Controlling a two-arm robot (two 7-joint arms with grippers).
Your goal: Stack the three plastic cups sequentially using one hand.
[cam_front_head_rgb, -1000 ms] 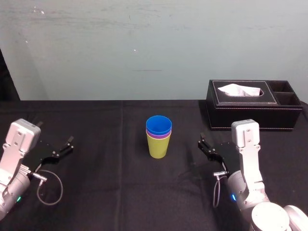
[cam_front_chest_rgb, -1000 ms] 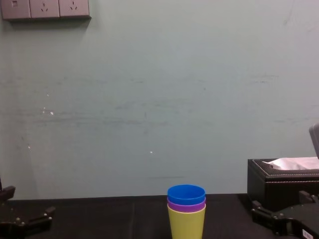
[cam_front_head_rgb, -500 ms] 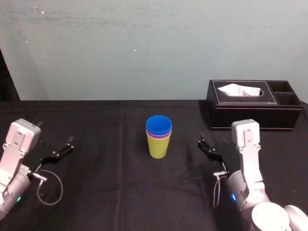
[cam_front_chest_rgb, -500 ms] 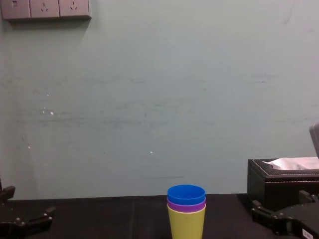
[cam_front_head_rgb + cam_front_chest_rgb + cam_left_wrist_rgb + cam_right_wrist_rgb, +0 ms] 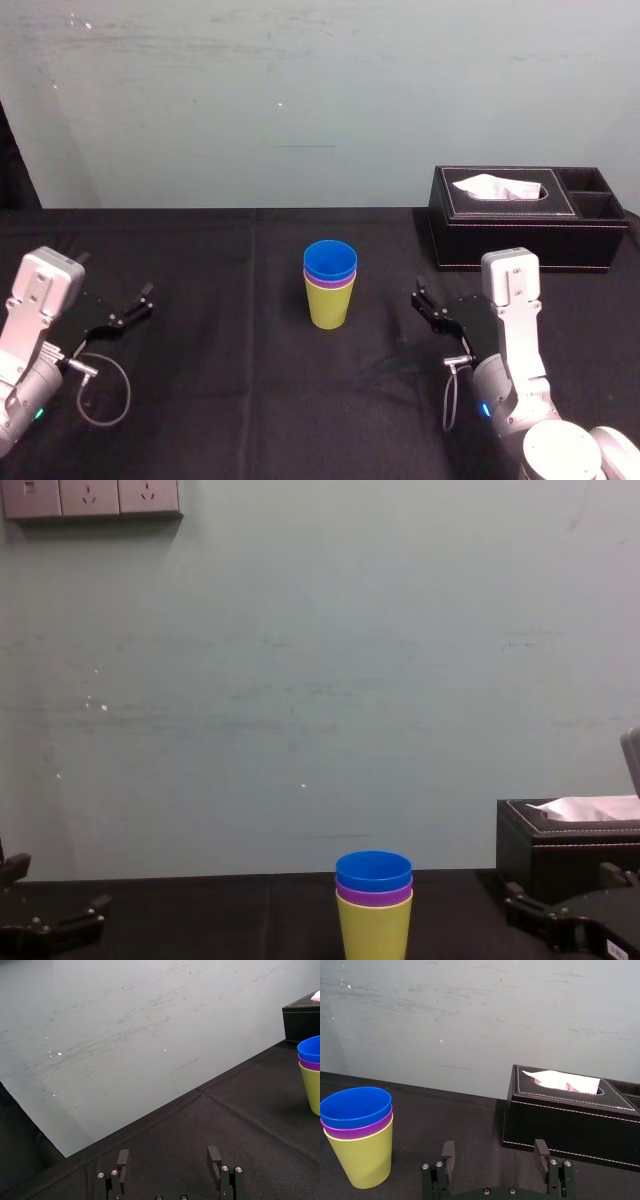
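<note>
In the head view, the three cups stand nested and upright in the middle of the desk (image 5: 230, 400). The yellow cup (image 5: 330, 309) rests on the black cloth, the purple cup (image 5: 330, 283) sits inside it, and the blue cup (image 5: 330, 260) is on top. My right end effector (image 5: 424, 299) is toward the near right edge, beside the stack but not touching it, with its jaws apart and empty. My left end effector (image 5: 136, 306) is by the left edge, well apart from the cups, and its jaws are also apart. A black tissue box (image 5: 520, 238) sits at the far right corner.

In the left wrist view, my left jaws are spread with only cloth between them. The stack stands farther off, in front of the box.

In the right wrist view, my right jaws are spread and hold nothing. The stack and the box stand beyond them.

In the chest view, the stack stands in the middle of the desk and the box is at the right edge.
</note>
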